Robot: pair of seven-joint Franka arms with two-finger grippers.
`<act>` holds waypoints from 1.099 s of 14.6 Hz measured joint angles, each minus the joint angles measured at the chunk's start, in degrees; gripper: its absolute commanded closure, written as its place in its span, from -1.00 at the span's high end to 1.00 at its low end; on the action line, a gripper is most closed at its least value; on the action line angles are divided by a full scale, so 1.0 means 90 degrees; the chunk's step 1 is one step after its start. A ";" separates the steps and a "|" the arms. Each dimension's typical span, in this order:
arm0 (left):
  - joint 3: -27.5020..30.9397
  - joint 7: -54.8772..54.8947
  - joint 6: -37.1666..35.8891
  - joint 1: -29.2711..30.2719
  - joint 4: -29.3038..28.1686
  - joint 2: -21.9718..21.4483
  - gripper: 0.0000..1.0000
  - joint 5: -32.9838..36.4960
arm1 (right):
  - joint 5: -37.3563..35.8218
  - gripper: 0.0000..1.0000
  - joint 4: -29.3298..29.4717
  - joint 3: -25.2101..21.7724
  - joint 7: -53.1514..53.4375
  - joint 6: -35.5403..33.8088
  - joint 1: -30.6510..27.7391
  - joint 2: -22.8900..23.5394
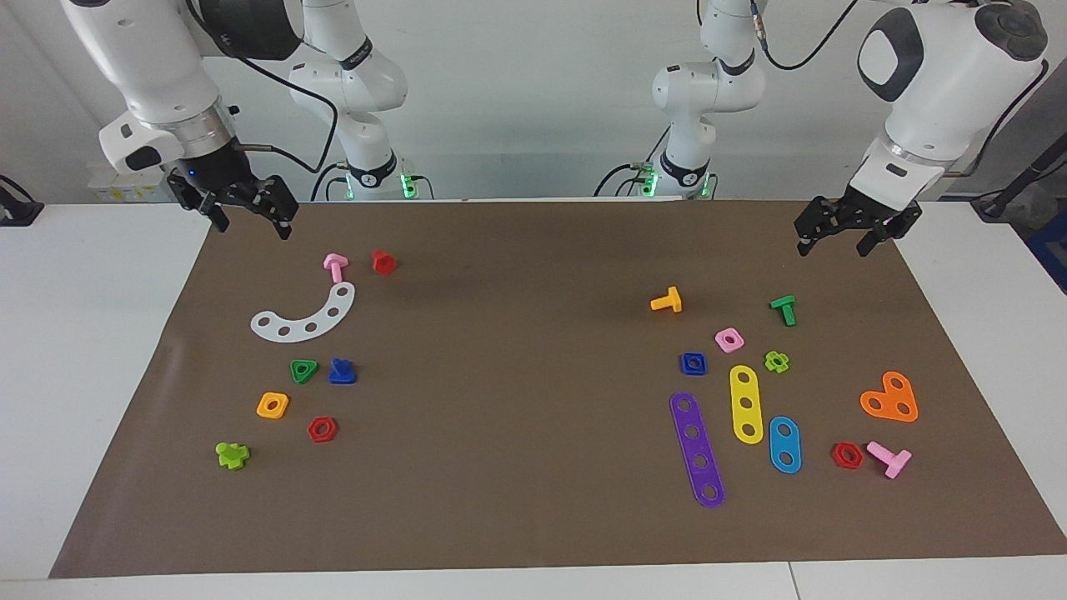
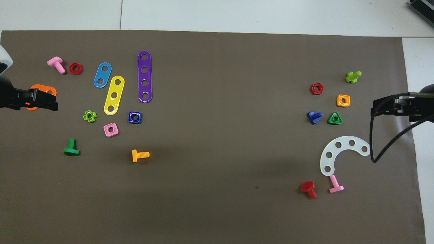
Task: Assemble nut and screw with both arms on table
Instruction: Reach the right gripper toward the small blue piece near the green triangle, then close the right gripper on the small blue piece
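Observation:
The dark-blue square nut (image 1: 693,363) (image 2: 134,117) lies flat on the brown mat of the table (image 1: 517,467), beside a pink square nut and the yellow strip, toward the left arm's end. The dark-blue screw (image 1: 342,372) (image 2: 314,117) lies next to a green triangular nut toward the right arm's end. My left gripper (image 1: 834,245) (image 2: 51,101) hangs open and holds nothing, over the mat's edge above the orange heart plate. Over the mat's other end, my right gripper (image 1: 254,227) (image 2: 374,110) is raised, open and holding nothing, well apart from the screw.
Around the nut lie the purple strip (image 1: 697,450), yellow strip (image 1: 746,403), blue strip (image 1: 784,444), orange bolt (image 1: 667,301), green bolt (image 1: 783,309) and orange heart plate (image 1: 890,398). Near the screw lie a white arc plate (image 1: 304,317), orange-yellow nut (image 1: 273,405) and red nut (image 1: 322,429).

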 measured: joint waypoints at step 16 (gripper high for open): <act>0.0000 0.0000 0.0000 0.0000 -0.0001 0.0000 1.00 0.0000 | 0.0322 0.45 -0.2619 0.0011 -0.2583 0.4717 0.0354 0.1654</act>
